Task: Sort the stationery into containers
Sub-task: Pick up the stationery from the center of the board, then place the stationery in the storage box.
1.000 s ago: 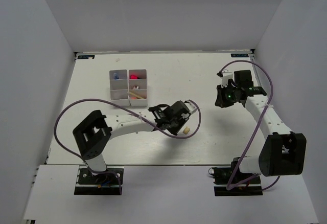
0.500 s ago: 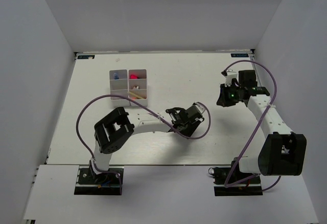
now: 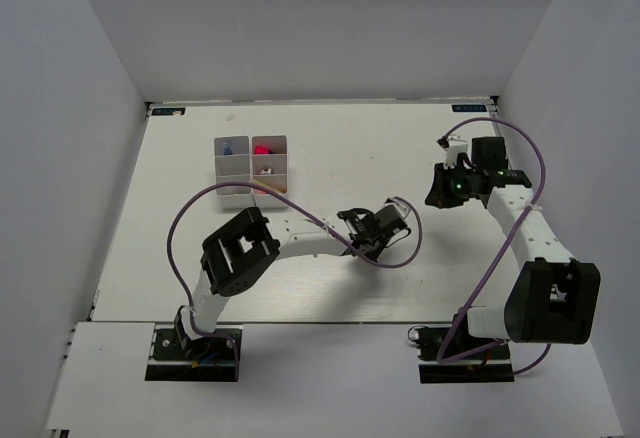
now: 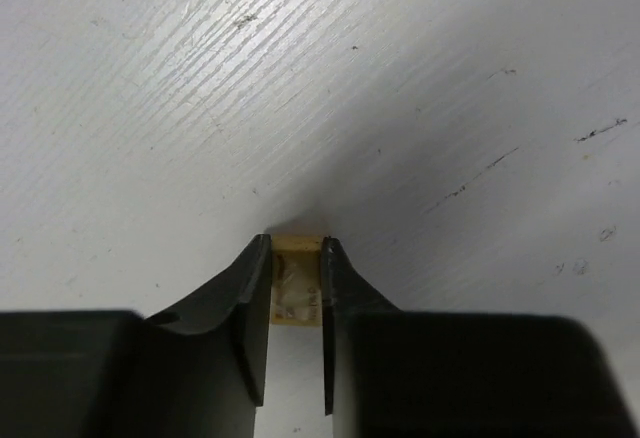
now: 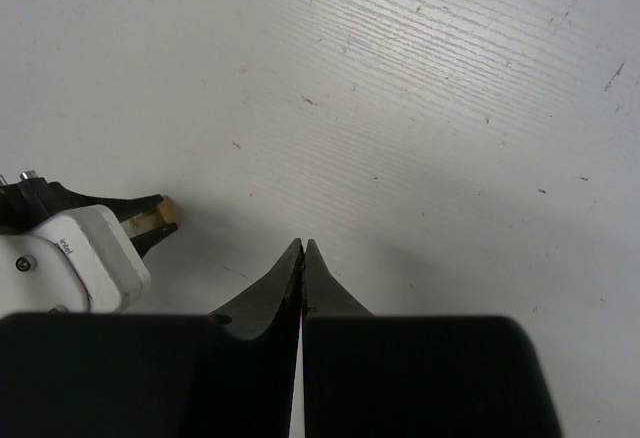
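My left gripper [image 4: 296,248] is shut on the tiny tan eraser [image 4: 296,283], held between both fingertips just above the white table. In the top view this gripper [image 3: 377,231] is stretched out to mid-table, and the eraser is hidden under it. The right wrist view shows the eraser [image 5: 165,211] in the left jaws at its left edge. My right gripper [image 5: 302,246] is shut and empty, hovering at the right side of the table [image 3: 438,196]. Two white trays [image 3: 233,165] [image 3: 270,180] stand side by side at the back left, holding a blue item [image 3: 229,146] and a red-pink item [image 3: 263,148].
The left arm's purple cable [image 3: 215,194] loops over the near end of the trays. White walls close in the table on the left, back and right. The table surface [image 3: 340,148] is scratched white board.
My left arm has reached right and forward over the eraser, which lay loose on the table a second ago, and has closed on it. My right gripper has barely moved.
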